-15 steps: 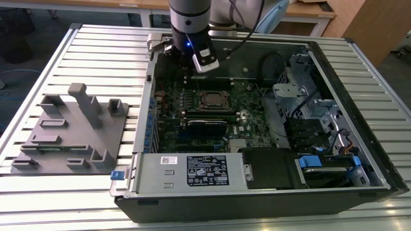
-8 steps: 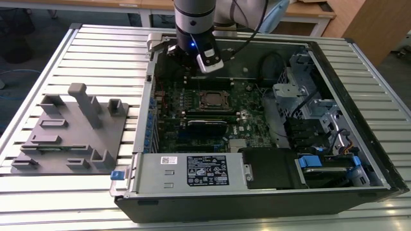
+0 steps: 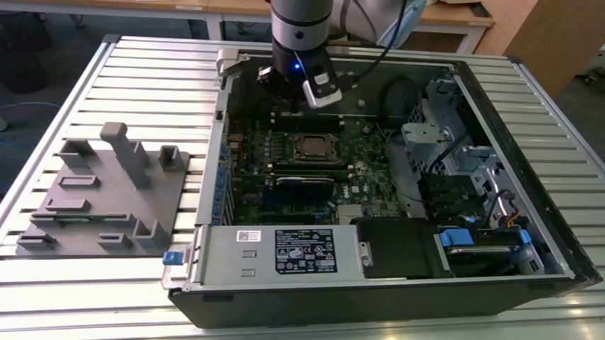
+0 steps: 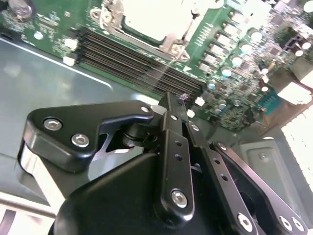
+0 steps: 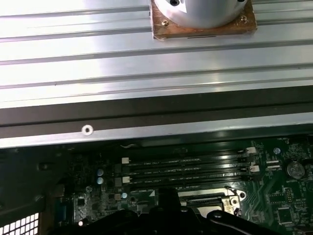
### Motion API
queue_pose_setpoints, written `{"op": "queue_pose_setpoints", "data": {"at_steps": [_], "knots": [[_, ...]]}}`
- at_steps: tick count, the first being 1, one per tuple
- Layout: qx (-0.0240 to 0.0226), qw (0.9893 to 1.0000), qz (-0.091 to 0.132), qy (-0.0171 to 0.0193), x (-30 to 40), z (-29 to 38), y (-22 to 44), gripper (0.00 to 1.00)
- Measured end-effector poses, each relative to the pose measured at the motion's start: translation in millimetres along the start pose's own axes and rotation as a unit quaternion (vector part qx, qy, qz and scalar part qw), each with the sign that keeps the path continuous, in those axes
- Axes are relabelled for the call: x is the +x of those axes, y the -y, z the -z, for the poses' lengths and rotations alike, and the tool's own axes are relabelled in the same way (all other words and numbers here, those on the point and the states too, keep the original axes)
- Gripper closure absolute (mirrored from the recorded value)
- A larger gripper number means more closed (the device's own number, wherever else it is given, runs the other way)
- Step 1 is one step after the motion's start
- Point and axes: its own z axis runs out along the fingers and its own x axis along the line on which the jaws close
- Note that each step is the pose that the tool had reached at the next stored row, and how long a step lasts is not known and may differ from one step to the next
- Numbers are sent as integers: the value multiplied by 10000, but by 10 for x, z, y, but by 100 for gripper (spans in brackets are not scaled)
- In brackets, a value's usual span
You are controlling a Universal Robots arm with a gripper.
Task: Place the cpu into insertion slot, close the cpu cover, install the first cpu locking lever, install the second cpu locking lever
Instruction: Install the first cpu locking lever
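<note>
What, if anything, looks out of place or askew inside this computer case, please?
Nothing stands out: the cpu cover looks flat and square on the green board, and the shut gripper hangs near the memory slots.

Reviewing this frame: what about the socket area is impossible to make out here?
Silver-rimmed square insertion slot, exterior view: too small to tell what lies inside or whether it is latched.
Same slot, second wrist view: cut off by the picture edge, washed out by glare.
Same slot, first wrist view: mostly hidden behind the black pincer.
</note>
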Motion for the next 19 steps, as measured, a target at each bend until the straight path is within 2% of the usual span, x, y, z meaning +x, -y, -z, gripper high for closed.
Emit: {"op": "queue_pose_setpoints", "data": {"at_steps": [3, 8, 14, 19], "knots": [[1, 10000, 0, -1, -55, -2, -5, 90], [1, 10000, 0, 0, -57, -3, -5, 90], [86, 10000, -1, 9, -60, -25, 0, 90], [87, 10000, -3, 10, -66, -47, 5, 90]]}}
